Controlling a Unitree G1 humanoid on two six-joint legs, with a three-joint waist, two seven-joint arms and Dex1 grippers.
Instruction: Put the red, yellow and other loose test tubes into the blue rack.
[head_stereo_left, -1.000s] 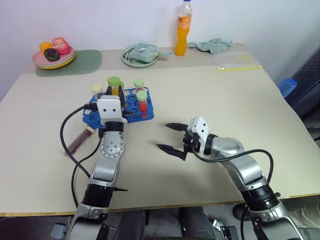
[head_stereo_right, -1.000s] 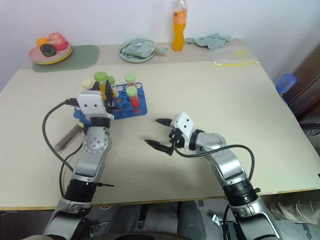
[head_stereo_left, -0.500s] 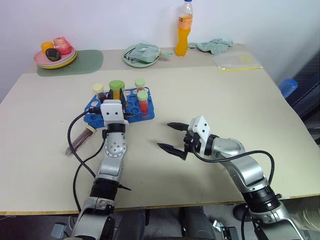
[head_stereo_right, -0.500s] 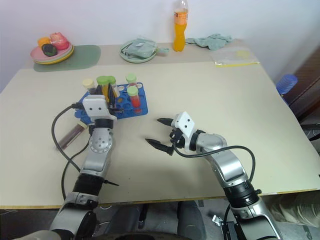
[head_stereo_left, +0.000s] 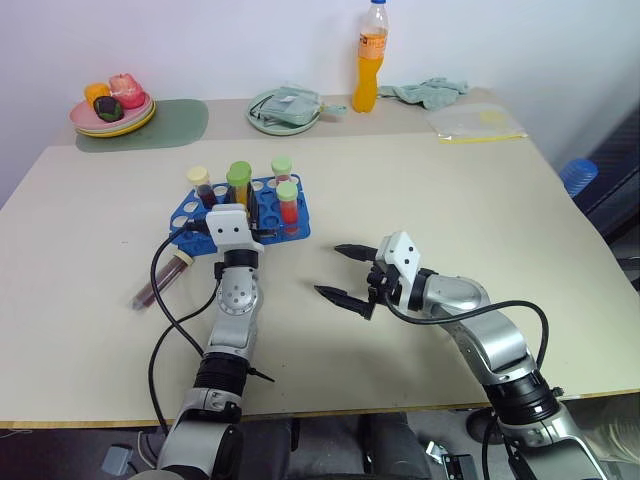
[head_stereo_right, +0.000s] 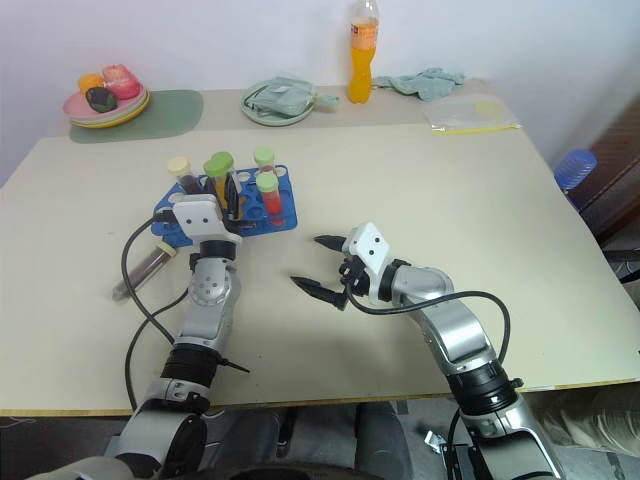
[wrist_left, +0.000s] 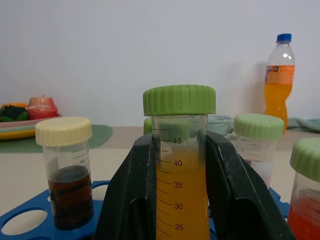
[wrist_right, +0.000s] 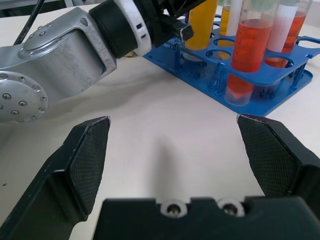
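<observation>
Yellow tube (green cap) stands in the blue rack, left gripper clamped around it. Step: seating it; next, let go and fetch the dark tube lying beside that arm. Right gripper spread, empty.

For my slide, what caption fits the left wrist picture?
Left gripper holding a green-capped yellow tube over the blue rack.

A beige table is set against a plain white wall; dark floor is seen past its right edge.
</observation>
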